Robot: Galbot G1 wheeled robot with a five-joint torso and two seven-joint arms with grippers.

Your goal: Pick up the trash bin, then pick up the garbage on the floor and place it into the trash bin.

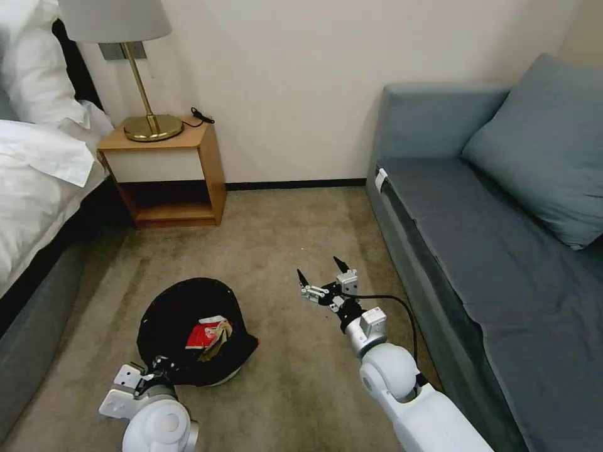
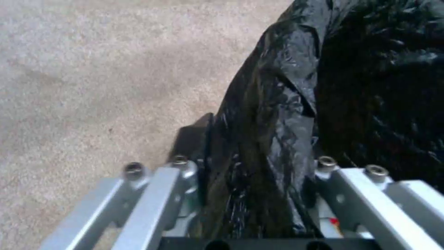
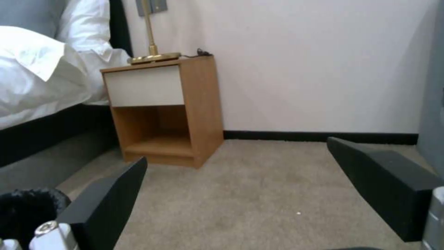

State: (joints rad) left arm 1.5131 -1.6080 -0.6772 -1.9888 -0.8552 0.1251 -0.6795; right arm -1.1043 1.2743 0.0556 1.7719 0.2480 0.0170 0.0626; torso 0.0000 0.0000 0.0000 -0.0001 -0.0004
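— What sits ahead of me?
— A wooden nightstand (image 1: pixel 179 172) with a white drawer front stands against the cream wall (image 1: pixel 301 88), carrying a brass lamp (image 1: pixel 143 81) with a pale shade.
— And to either side?
— A white-sheeted bed (image 1: pixel 38 182) on my left, a grey-blue fabric sofa (image 1: pixel 496 251) with a matching cushion (image 1: pixel 543 147) on my right, beige carpet (image 1: pixel 282 238) between.
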